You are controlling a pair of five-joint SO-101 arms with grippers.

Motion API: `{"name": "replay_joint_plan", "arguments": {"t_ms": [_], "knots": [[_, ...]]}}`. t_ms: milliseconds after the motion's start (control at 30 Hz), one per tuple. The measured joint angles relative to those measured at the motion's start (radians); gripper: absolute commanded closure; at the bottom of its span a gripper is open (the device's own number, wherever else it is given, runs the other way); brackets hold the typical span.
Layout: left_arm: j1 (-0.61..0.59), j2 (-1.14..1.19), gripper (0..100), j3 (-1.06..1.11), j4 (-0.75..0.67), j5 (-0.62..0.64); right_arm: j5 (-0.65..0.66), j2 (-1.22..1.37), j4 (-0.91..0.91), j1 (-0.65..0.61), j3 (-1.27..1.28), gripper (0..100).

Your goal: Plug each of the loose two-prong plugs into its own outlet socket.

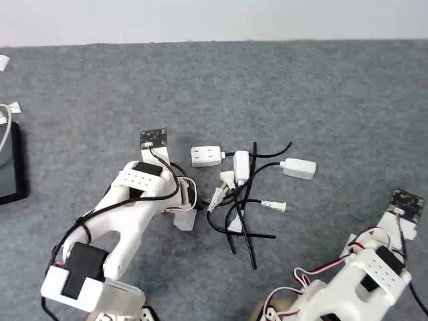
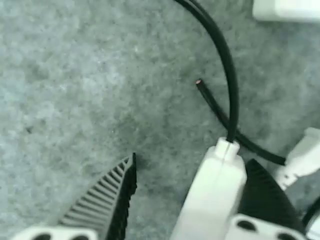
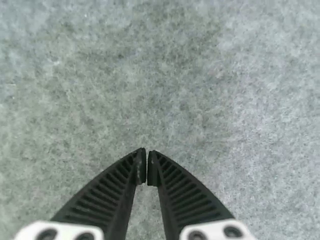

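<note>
A tangle of black cables (image 1: 241, 221) with loose white two-prong plugs (image 1: 224, 184) lies mid-table. Around it sit a white outlet block (image 1: 206, 156), a second white socket piece (image 1: 299, 168) and a plug with bare prongs (image 1: 274, 205). My left gripper (image 2: 192, 162) is open just left of the tangle. A white socket block (image 2: 215, 195) with a black cable (image 2: 227, 85) rests against one of its fingers (image 2: 262, 187). The other finger (image 2: 112, 197) stands apart from the socket block. My right gripper (image 3: 146, 152) is shut on nothing above bare grey carpet.
The table is covered in grey carpet (image 1: 334, 100). A dark flat device (image 1: 10, 167) lies at the left edge. The right arm (image 1: 361, 281) sits at the lower right corner, away from the cables. A cut cable end (image 2: 199, 83) lies near the left gripper.
</note>
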Motion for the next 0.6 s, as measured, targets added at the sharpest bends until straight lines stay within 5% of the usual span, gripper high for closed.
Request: {"name": "replay_joint_plan", "arguments": {"t_ms": [600], "knots": [[-0.074, 0.0, 75, -0.161, 0.012, -0.371, 0.028, 0.0, 0.0, 0.0, 0.014, 98.7]]}}
